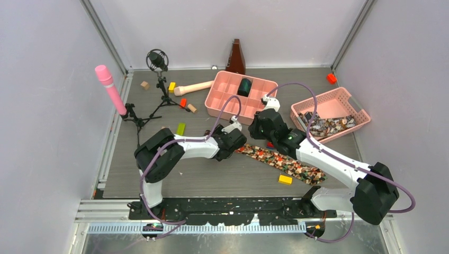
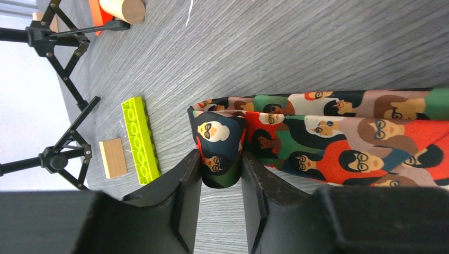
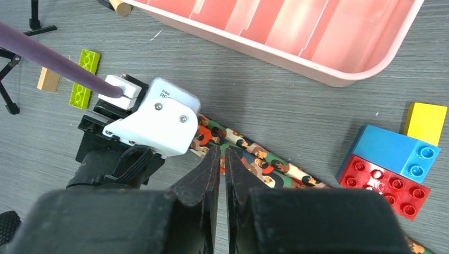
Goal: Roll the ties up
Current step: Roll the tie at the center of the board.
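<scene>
Tie flat on tabletop, claws at one end.
Left claw opens around the folded end; right claw closed just above the fabric. Lime brick and wooden block at left claw's 9 o'clock; stacked bricks at right claw's 3 o'clock.

tie on table, tray behind it

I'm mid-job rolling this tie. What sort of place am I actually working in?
Probably a lab test cell built for robot recording, not a home or shop. It has plain white panel walls on aluminium framing, and a tripod microphone and a metronome stand on the table.
</scene>
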{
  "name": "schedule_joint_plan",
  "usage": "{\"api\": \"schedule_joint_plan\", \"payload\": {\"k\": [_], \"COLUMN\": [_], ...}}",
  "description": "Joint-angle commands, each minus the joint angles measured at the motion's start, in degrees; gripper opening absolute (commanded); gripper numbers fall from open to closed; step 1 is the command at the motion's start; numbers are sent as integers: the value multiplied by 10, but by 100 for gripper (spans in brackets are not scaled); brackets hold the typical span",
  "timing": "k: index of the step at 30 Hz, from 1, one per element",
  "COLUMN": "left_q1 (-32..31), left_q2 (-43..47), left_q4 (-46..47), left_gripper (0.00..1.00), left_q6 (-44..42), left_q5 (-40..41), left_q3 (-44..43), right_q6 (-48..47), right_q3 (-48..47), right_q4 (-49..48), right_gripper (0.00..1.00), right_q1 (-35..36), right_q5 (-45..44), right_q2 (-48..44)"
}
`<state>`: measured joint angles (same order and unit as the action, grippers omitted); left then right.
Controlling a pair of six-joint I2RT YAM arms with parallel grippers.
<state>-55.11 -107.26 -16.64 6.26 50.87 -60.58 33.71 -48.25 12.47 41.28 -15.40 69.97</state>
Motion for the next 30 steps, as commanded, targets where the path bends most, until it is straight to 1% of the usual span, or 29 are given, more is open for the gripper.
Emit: {"api": "schedule_joint_plan", "payload": {"k": [1, 4, 7, 14, 30], "left_q1": [-5, -6, -6, -7, -7], "left_q2": [9, 17, 18, 28, 53], "left_q4": [-7, -8, -9, -15, -20], "left_gripper": [39, 44, 46, 46, 46], "left_q6": [13, 21, 24, 30, 37], "left_q5": [-16, -34, -46, -77, -104], "left_q3": [-7, -6, -8, -18, -24], "right_q6": [1, 1, 3, 7, 13], "right_q3": [-3, -3, -2, 0, 3], "right_q4": [-10, -10, -10, -10, -17], "right_gripper": [15, 14, 15, 15, 16], "right_q1": [0, 0, 0, 0, 0], "right_q5": [-13, -12, -12, -9, -1], "right_q2": [-16, -16, -16, -14, -8]}}
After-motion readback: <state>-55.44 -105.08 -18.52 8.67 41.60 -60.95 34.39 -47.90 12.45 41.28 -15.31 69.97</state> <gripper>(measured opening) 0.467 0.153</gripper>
